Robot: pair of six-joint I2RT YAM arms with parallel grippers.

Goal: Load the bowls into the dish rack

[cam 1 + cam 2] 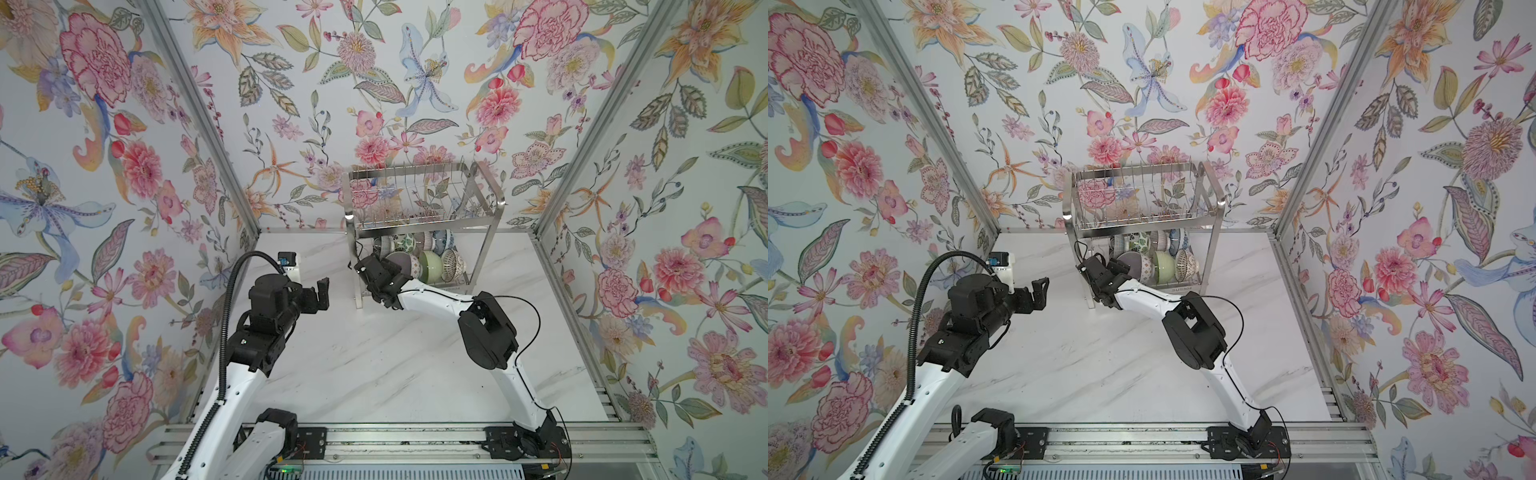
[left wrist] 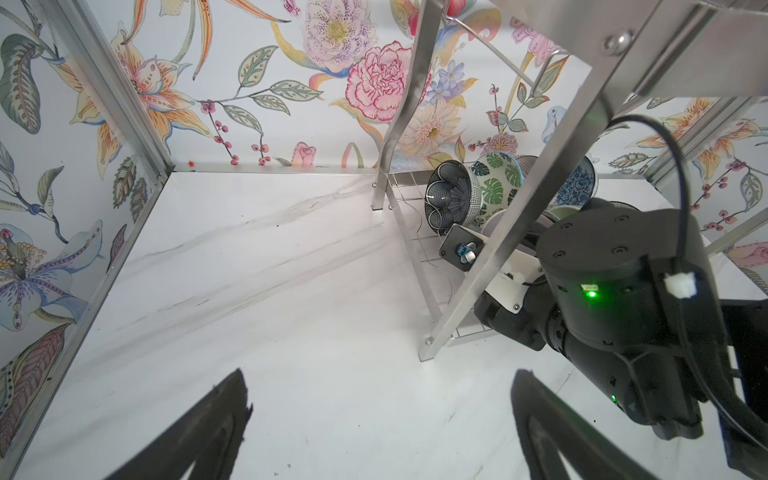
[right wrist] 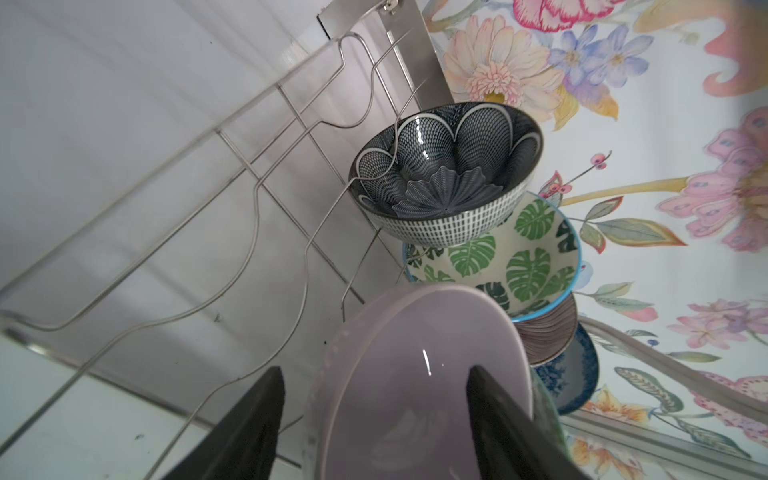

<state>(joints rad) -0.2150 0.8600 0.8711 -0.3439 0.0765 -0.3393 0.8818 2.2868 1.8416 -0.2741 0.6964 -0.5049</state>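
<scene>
Jaws of L gripper wide apart, empty, hanging well short of dish rack, bowls off to its right. R gripper far nearer: jaws apart, not clamped, straddling rim of lilac bowl. Bowl stands on edge on lower shelf, mouth toward pincer, green bowl just beyond. Next move looks like R arm's.

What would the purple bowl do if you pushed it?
Probably slippery: the lilac bowl looks glossy, with a glint inside. Likely stiff and breakable, as it looks ceramic. It stands on edge on the dish rack's wire shelf, so a nudge might roll it.
</scene>
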